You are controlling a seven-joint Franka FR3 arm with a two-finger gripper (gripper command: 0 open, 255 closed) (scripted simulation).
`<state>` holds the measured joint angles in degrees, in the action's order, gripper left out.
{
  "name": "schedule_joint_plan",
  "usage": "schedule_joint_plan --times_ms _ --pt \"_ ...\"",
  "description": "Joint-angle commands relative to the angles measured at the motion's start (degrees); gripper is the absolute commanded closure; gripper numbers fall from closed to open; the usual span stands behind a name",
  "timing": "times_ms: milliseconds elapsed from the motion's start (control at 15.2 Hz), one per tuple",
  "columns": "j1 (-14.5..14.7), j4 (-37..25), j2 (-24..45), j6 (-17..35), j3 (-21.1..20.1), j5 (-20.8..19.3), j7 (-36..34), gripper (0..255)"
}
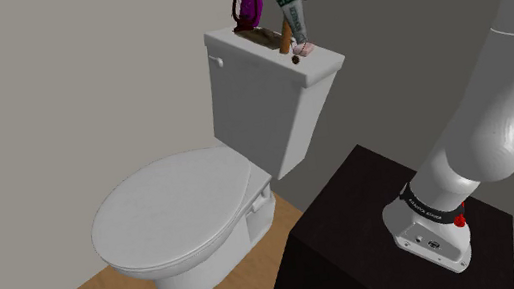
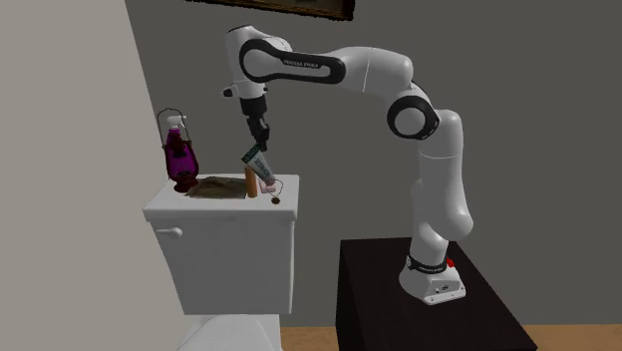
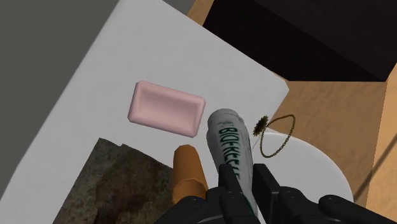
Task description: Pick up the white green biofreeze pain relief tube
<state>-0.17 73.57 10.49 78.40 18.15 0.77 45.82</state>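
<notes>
Wrist view: the claw (image 3: 247, 184) is closed narrow on the white-and-green tube (image 3: 226, 137), both fingers pressed against its sides near one end. The tube hangs tilted over the toilet tank lid (image 3: 127, 57), its far end low; contact with the lid cannot be confirmed. On the lid, a pink soap bar (image 3: 167, 108) and a brown cylinder (image 3: 188, 168) sit just beside the tube. Assessment: grasp made, lift in hand. The next move calls for a straight rise with a firm grip.
</notes>
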Motion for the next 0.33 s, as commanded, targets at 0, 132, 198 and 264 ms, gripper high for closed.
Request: schedule_joint_plan --times_ms 0,132,198,264 --pt "-0.2 -3.3 1.1 -2.3 0.1 0.3 0.2 255" --pt "-0.6 -6.4 2.1 -4.4 0.2 0.7 0.4 255" --pt "-0.6 -6.7 2.2 -4.6 0.2 0.7 0.4 255" --pt "-0.6 -6.7 2.2 -4.6 0.2 0.7 0.4 255"
